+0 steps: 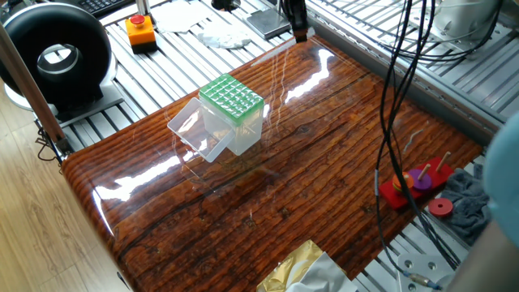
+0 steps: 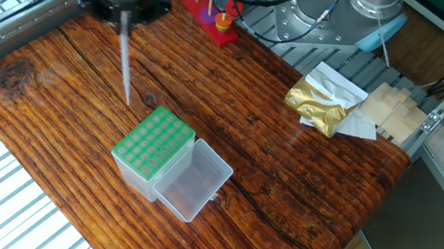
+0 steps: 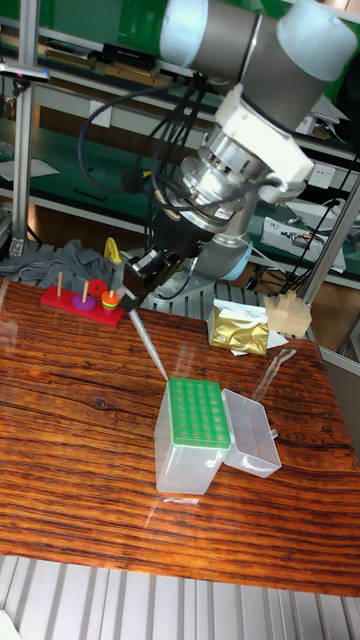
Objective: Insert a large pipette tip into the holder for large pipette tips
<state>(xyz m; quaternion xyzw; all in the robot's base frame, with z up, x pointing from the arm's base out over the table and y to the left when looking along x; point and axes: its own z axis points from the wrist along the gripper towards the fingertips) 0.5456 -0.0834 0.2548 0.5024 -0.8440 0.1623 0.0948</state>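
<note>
The holder for large pipette tips (image 2: pixel 150 145) is a clear box with a green hole grid, standing on the wooden table with its clear lid (image 2: pixel 193 181) hinged open beside it. It also shows in the other views (image 1: pixel 232 101) (image 3: pixel 195 425). My gripper (image 2: pixel 124 15) hangs above the table beyond the holder, shut on the upper end of the large pipette tip (image 2: pixel 126 65). The tip slants down, its point just off the holder's far edge and above the table (image 3: pixel 150 348). In one fixed view only the gripper's lower part (image 1: pixel 298 31) shows at the top edge.
A red peg toy with rings (image 2: pixel 218 21) stands at the table's far edge. A gold foil bag (image 2: pixel 323 103) and wooden blocks (image 2: pixel 391 112) lie to the right. A black round device (image 1: pixel 57 53) and an orange button (image 1: pixel 140 31) sit off the table.
</note>
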